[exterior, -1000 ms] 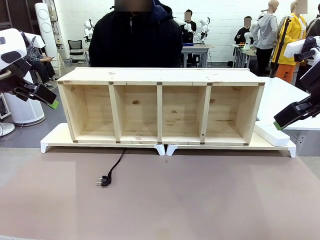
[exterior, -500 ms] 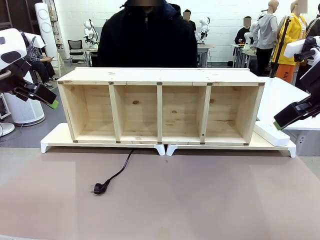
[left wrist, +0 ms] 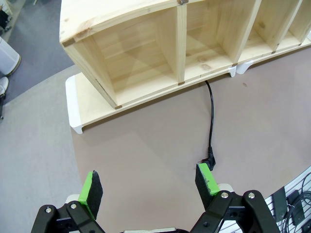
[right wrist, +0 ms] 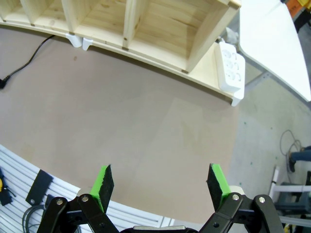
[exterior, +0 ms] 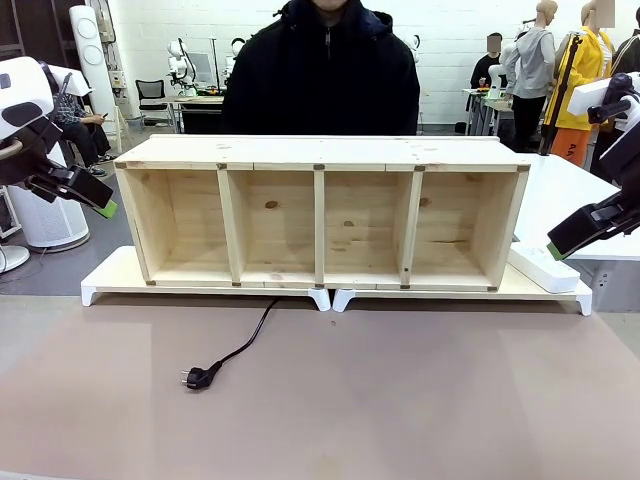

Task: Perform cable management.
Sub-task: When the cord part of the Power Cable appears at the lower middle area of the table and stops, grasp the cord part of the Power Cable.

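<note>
- Cable (exterior: 243,343): lies on the brown bench (exterior: 420,400). It comes out from under the white base (exterior: 110,285) of the wooden shelf unit (exterior: 320,152), below the second compartment from the left, and curves to its plug (exterior: 198,377).
- Change over the last second: the plug has slid slightly left and nearer the robot's side. The cord's exit point has moved right along the base.
- Person (exterior: 320,70) behind the shelf has also shifted right; hands hidden.
- Judgement: the cord is probably being fed from behind. More slack now lies out front, and the plug is free to pick up.
- Left pincer (left wrist: 148,179): wide, empty, raised left of the shelf, unmoved.
- Right pincer (right wrist: 160,179): wide, empty, near the white power strip (exterior: 543,265), unmoved.
</note>
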